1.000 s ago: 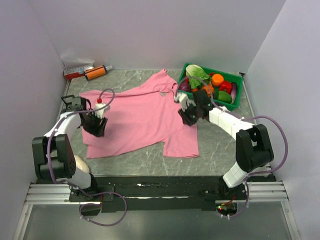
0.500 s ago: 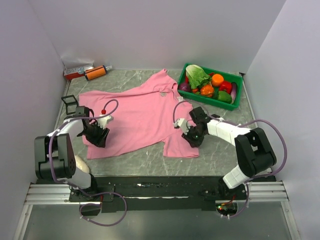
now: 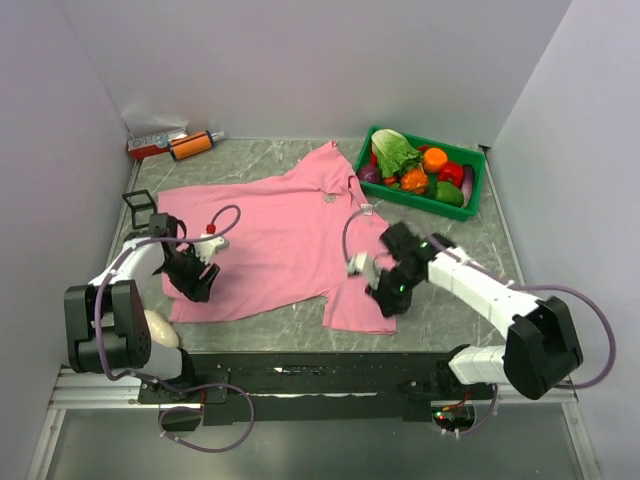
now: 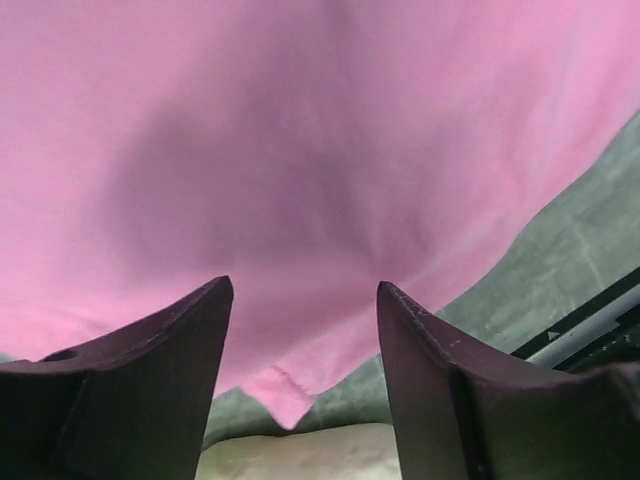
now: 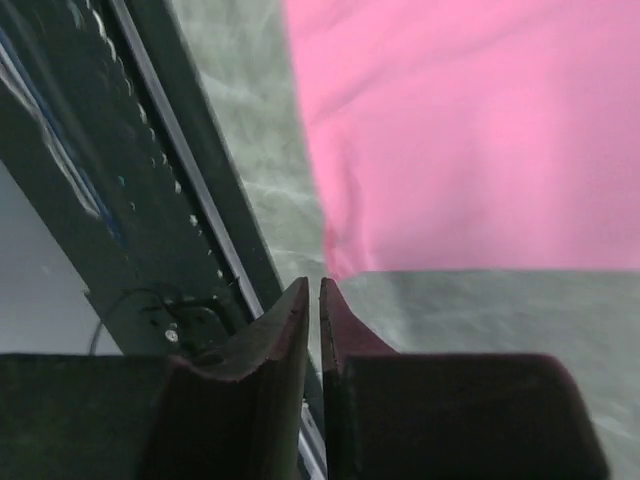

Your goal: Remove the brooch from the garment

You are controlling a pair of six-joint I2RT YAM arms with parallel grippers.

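The pink T-shirt (image 3: 270,235) lies spread flat on the grey table, its white neck label (image 3: 328,197) toward the far right. A tiny pale speck, probably the brooch (image 3: 367,210), sits on the shirt's upper chest, left of the neck label. My left gripper (image 3: 195,280) is open over the shirt's near-left hem; the left wrist view shows pink cloth (image 4: 300,150) and a hem corner between the open gripper (image 4: 305,285). My right gripper (image 3: 390,297) is shut at the shirt's near-right hem. In the right wrist view its gripper (image 5: 320,285) shows nothing between the jaws, beside the shirt's corner (image 5: 470,120).
A green bin (image 3: 455,147) of toy vegetables stands at the back right. An orange tube and a red item (image 3: 170,146) lie at the back left. A pale rounded object (image 3: 160,328) sits by the left arm's base. The black base rail (image 5: 130,200) runs along the near edge.
My right gripper has moved from near the bin toward the near edge, to the shirt's near-right hem, which has shifted. My left gripper has moved slightly nearer.
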